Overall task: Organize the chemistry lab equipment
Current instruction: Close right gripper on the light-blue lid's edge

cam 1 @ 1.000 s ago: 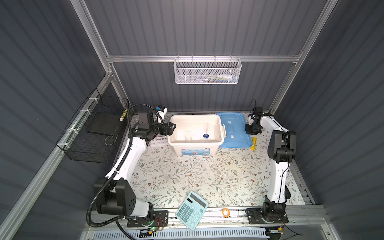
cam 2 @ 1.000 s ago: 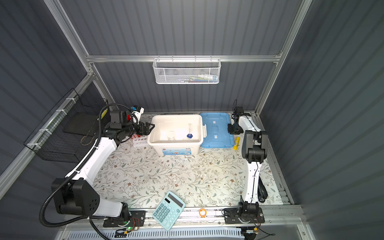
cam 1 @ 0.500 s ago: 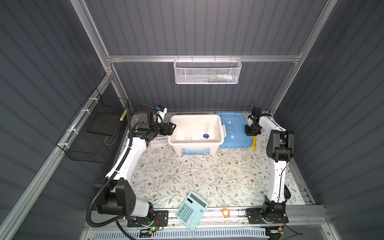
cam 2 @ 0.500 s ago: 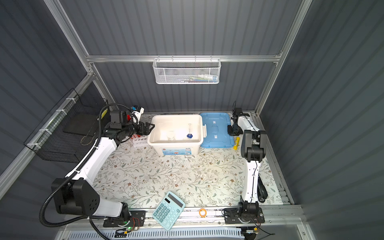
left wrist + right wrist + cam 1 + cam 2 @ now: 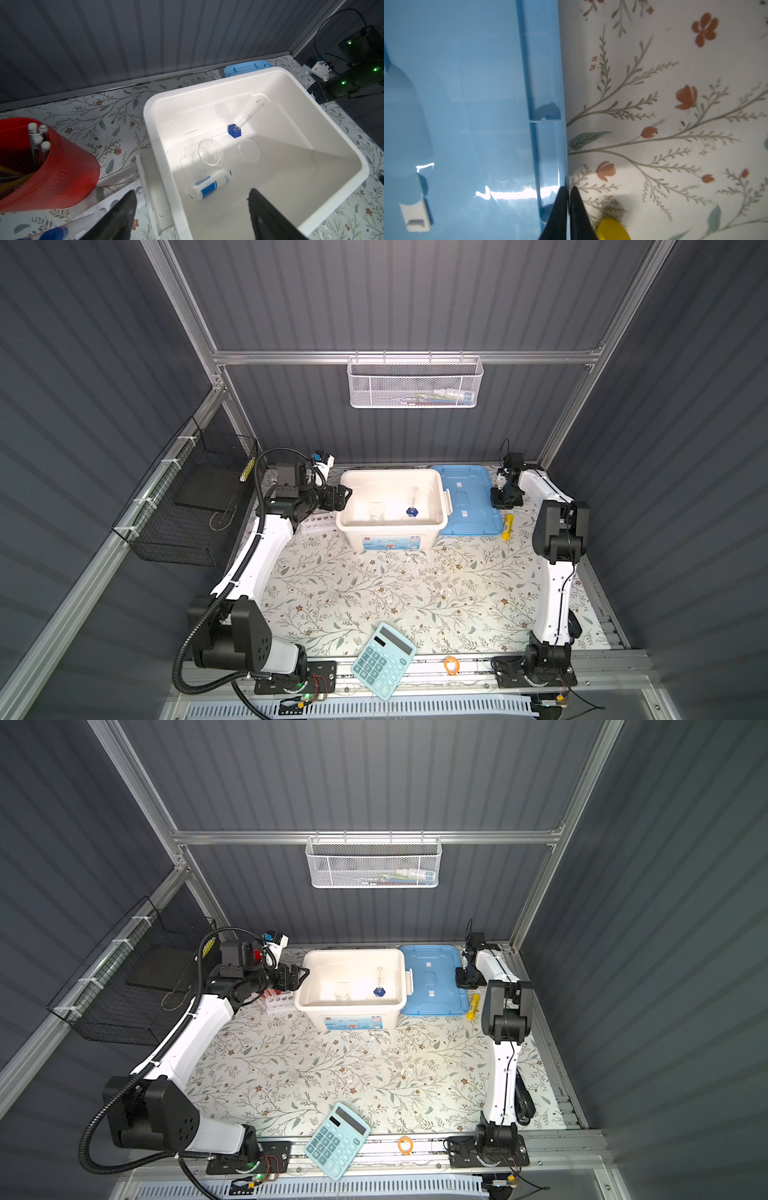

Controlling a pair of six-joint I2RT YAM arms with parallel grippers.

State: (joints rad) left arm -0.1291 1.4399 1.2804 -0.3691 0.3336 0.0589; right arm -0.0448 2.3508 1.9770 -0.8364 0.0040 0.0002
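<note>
An open white bin (image 5: 390, 473) (image 5: 207, 83) holds a slim cylinder on a blue hexagonal foot (image 5: 234, 131) (image 5: 412, 511), a clear beaker (image 5: 210, 151), a clear dish (image 5: 248, 150) and a blue-white labelled container (image 5: 212, 184) lying on its side. My left gripper (image 5: 343, 493) (image 5: 191, 195) hangs open over the bin's left rim, holding nothing. A blue-capped test tube (image 5: 54, 231) lies by the white rack (image 5: 124, 193). My right gripper (image 5: 500, 499) (image 5: 568, 189) is shut on the right edge of the blue lid (image 5: 465, 497) (image 5: 467, 104), which lies flat beside the bin.
A red cup with white-capped tubes (image 5: 52, 166) stands left of the bin. A yellow stick (image 5: 507, 526) (image 5: 611, 229) lies just right of the lid. A teal calculator (image 5: 384, 659) and an orange ring (image 5: 451, 666) sit at the front edge. A black wire basket (image 5: 187, 506) hangs on the left wall.
The right gripper's fingers have closed onto the blue lid's edge. The left arm and the bin's contents have not moved.
</note>
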